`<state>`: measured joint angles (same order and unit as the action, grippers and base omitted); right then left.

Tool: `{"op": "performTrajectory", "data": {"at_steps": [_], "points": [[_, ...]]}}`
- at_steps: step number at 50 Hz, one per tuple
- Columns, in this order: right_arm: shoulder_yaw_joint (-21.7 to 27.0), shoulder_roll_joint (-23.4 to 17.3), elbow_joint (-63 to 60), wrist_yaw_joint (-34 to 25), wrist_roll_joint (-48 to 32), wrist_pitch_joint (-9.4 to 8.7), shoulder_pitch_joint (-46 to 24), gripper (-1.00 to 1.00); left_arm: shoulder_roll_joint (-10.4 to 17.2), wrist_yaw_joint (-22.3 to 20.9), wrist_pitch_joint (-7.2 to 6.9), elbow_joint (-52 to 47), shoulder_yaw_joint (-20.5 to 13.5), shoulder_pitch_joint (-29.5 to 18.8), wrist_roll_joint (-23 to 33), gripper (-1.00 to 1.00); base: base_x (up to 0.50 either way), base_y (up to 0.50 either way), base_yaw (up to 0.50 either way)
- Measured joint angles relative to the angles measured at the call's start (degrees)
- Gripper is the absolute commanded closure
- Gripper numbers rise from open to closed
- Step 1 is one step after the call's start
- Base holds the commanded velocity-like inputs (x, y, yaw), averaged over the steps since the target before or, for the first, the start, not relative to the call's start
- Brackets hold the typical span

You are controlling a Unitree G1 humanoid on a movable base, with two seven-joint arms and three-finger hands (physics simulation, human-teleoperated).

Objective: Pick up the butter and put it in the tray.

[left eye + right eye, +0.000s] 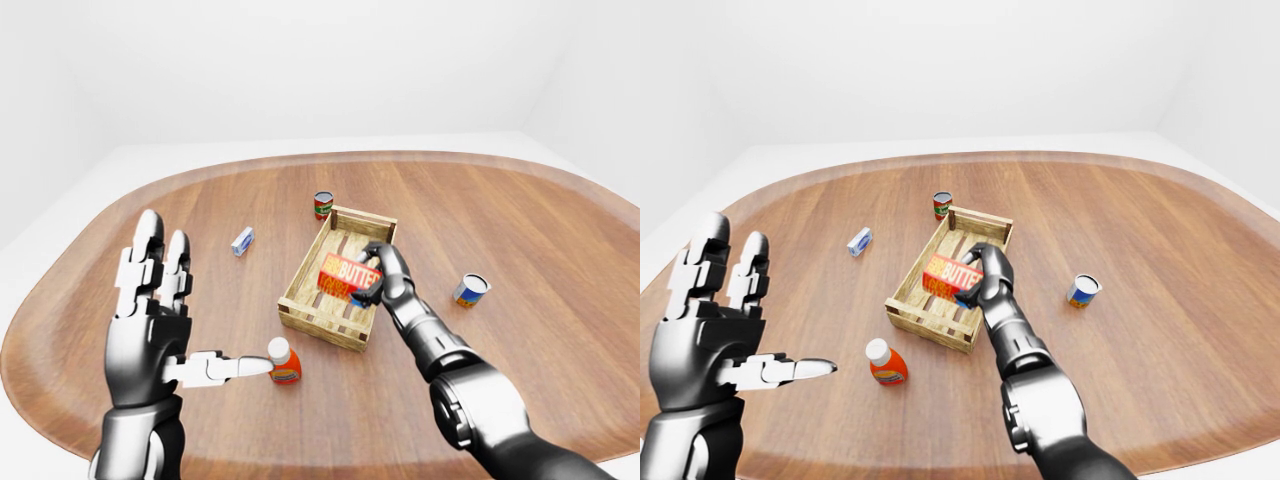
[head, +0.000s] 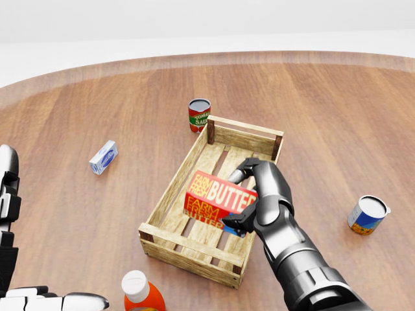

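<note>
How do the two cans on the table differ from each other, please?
The red can stands upright just beyond the wooden tray's far corner; the blue-and-orange can sits upright, well off to the tray's right in the head view. The red can's label is red with green; the other's is blue with orange. Both rest on the wooden table, untouched by either hand.

Head view: close, looking steeply down onto the slatted wooden tray (image 2: pixel 194 243) at frame centre, brown oval wooden table (image 2: pixel 337 116) filling nearly everything. Eye views: wider, shallower, taking in the whole table, white floor and walls. Shared by all three: tray and surrounding tabletop, slightly offset between eyes.
</note>
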<state>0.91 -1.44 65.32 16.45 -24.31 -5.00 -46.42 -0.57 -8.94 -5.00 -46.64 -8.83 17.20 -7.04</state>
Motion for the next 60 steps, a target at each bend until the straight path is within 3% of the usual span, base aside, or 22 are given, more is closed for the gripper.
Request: {"op": "performTrajectory", "data": {"at_steps": [23, 24, 25, 26, 27, 60], "points": [[0.4, 0.3, 0.3, -0.3, -1.0, 0.00, 0.7, 1.00, 0.0, -0.1, 0.00, -0.1, -0.1, 0.0, -0.1, -1.00, 0.00, 0.00, 0.00], [0.4, 0.3, 0.3, -0.3, -1.0, 0.00, 0.7, 0.73, 0.0, -0.1, 0.00, -0.1, -0.1, 0.0, -0.1, -1.00, 0.00, 0.00, 0.00], [0.5, 0.2, 0.3, -0.2, -1.1, 0.00, 0.7, -0.30, 0.0, -0.1, 0.00, -0.1, -0.1, 0.0, -0.1, -1.00, 0.00, 0.00, 0.00], [0.5, 0.3, 0.2, -0.1, -1.1, 0.00, 0.6, -0.79, 0.0, -0.1, 0.00, -0.1, -0.1, 0.0, -0.1, -1.00, 0.00, 0.00, 0.00], [0.6, 0.3, 0.1, 0.0, -1.1, 0.00, 0.6, -1.00, 0.0, -0.1, 0.00, -0.1, -0.2, -0.1, -0.1, -1.00, 0.00, 0.00, 0.00], [1.1, 0.5, -1.3, 0.7, -0.7, 0.00, -0.5, -1.00, -0.1, -0.3, 0.00, -0.5, -0.3, 0.1, -0.2, -1.00, 0.00, 0.00, 0.00]]}}
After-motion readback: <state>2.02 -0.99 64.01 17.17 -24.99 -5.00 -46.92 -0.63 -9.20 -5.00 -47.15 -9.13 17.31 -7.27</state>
